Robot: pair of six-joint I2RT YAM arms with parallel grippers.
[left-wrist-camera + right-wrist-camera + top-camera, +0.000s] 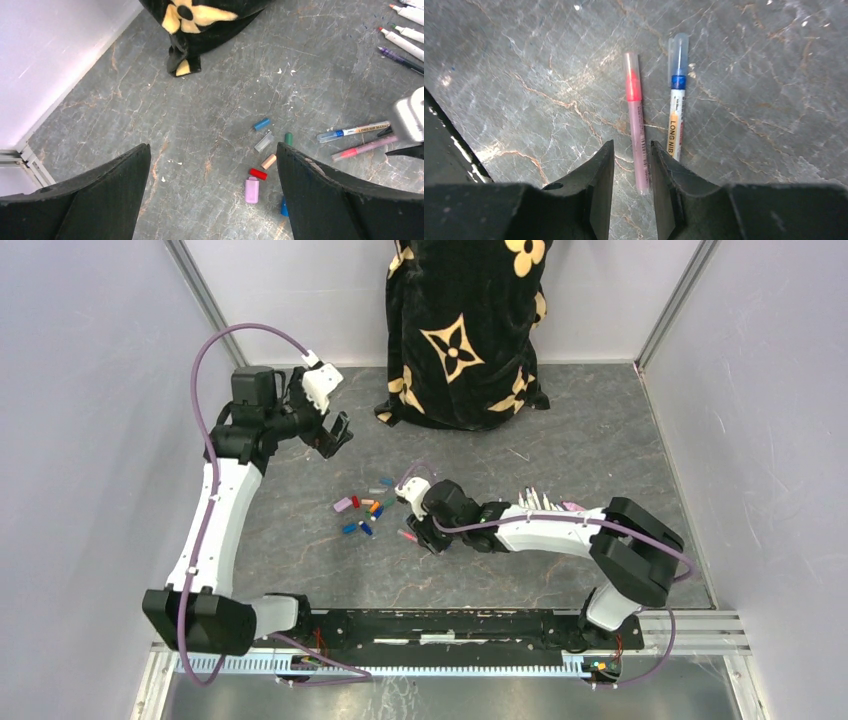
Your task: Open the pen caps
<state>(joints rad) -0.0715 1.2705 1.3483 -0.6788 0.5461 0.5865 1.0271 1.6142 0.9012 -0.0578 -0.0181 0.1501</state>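
Picking up a pen: right tool [631,146], narrowly spread, straddles the capped pink pen [633,85]; left tool [212,149] spread wide, empty. Next: pinch the barrel.

Matt table [749,125], glossy plastic pens [638,130]

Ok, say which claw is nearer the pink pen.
Right. The right claw straddles the pink pen near its end; the left claw hangs far off by the black bag.
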